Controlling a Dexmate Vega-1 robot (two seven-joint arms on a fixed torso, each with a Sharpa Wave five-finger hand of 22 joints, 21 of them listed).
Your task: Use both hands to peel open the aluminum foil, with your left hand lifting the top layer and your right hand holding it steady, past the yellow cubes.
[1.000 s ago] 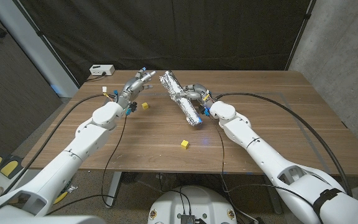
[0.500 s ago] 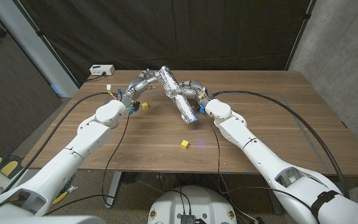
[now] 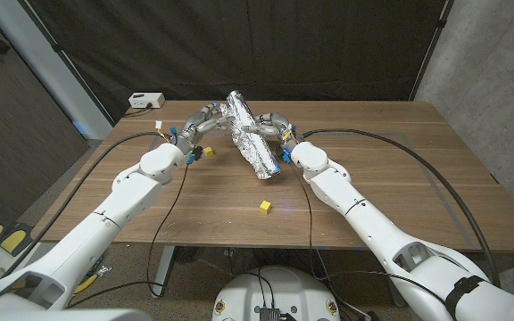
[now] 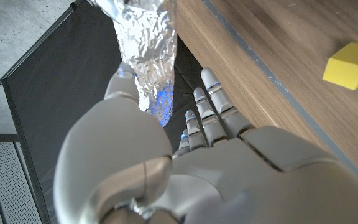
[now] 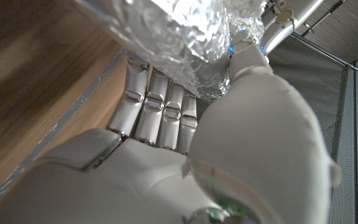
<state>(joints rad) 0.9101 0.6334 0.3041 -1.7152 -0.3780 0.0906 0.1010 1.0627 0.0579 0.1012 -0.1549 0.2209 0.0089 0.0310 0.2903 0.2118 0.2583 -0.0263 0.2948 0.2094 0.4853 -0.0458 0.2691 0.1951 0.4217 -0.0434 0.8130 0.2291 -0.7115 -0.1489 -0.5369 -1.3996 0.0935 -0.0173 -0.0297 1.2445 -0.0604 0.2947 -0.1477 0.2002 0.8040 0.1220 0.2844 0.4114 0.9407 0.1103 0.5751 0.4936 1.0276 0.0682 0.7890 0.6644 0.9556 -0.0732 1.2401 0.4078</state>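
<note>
The left hand (image 3: pixel 205 118) is moving in closer to the aluminum foil (image 3: pixel 250 135) than a moment ago and is now closing around its far end, while the right hand (image 3: pixel 270 127) is still clasping the roll's middle. The foil is tilting more steeply, near end low over the worktop (image 3: pixel 400 178). One yellow cube (image 3: pixel 264 207) is lying in front, another (image 3: pixel 207 152) beside the left wrist. A white box (image 3: pixel 147 101) is sitting at the far left corner.

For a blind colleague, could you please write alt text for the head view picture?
One of two white robot arms holds a long crumpled foil roll tilted above a wooden table, the left hand closing around its far end and the right hand at its middle. Two yellow cubes lie on the table.
</note>
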